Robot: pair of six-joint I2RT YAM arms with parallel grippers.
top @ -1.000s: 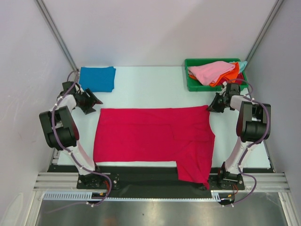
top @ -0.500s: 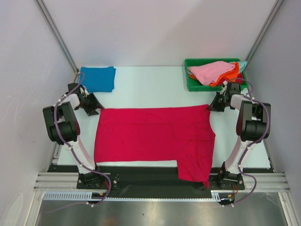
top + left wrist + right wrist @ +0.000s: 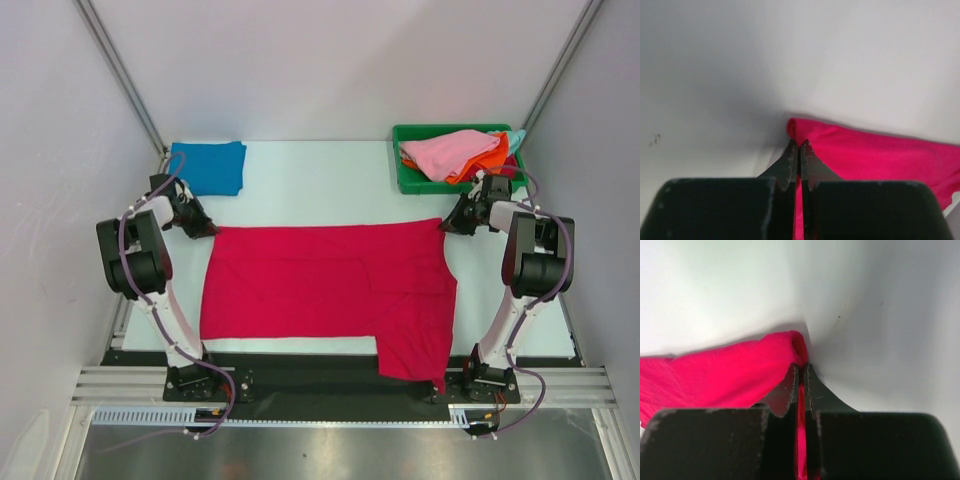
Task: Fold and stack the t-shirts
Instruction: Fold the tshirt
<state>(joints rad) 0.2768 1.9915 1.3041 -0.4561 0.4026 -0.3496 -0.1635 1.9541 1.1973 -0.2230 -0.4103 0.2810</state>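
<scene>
The crimson t-shirt (image 3: 320,280) lies spread flat across the middle of the table, its near right part hanging over the front edge. My left gripper (image 3: 207,231) is shut on its far left corner (image 3: 797,127), with red cloth pinched between the jaws. At the far right corner (image 3: 795,347), my right gripper (image 3: 447,226) is shut on the cloth in the same way. A folded blue t-shirt (image 3: 208,167) rests at the far left. Pink (image 3: 452,152) and orange (image 3: 497,157) t-shirts are piled in the bin, with a bit of light blue behind them.
The green plastic bin (image 3: 408,178) stands at the far right corner, close behind my right gripper. Slanted frame posts (image 3: 120,70) rise at both back corners. The table's front edge runs along a black rail (image 3: 290,362).
My left gripper moved right to the shirt's far left corner and shut on it. The right gripper stayed shut on the far right corner.
</scene>
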